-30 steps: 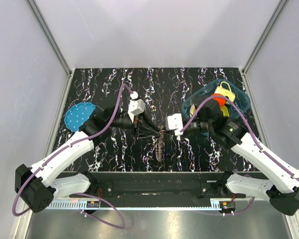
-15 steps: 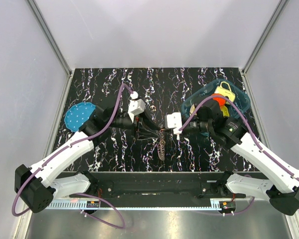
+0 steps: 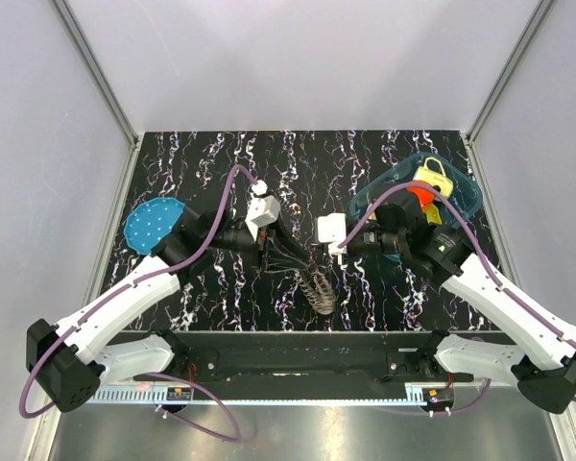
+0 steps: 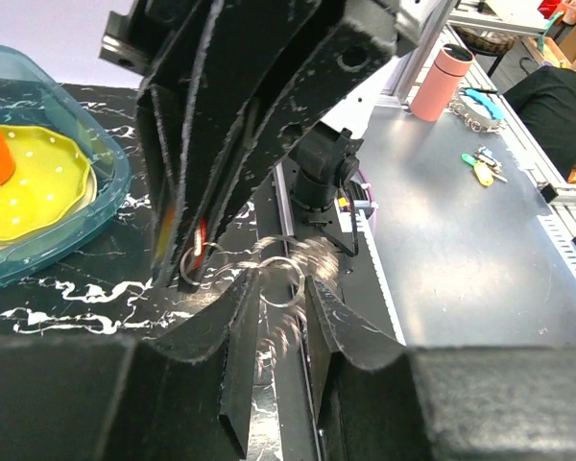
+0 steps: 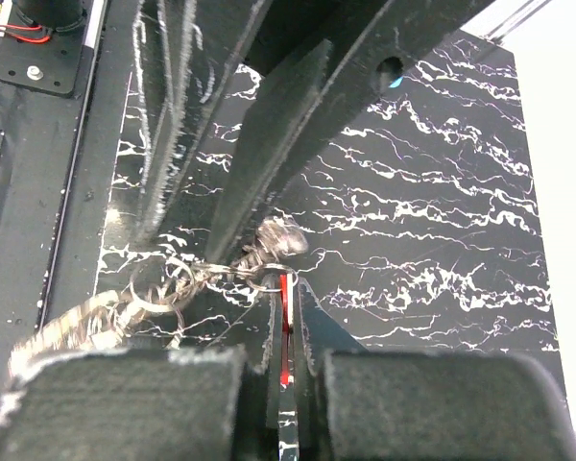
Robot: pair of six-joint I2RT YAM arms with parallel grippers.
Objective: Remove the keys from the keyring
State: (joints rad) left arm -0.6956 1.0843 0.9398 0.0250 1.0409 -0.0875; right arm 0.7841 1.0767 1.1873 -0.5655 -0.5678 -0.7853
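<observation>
Keys (image 3: 318, 288) dangle mid-separation: our right claw (image 5: 286, 298) clenches the red piece (image 5: 285, 346), we cannot tell the left claw (image 4: 280, 307) grip, and next we work one key off the keyring (image 4: 283, 280).

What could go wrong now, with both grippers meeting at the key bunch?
1. The right gripper pinches only the thin red piece; a tug could slip it free.
2. The keys hang blurred, likely swinging, close to the near edge of the table; dropped, they might fall off it.
3. The left gripper sits nearly against the right one's fingers, so a collision is possible.
</observation>
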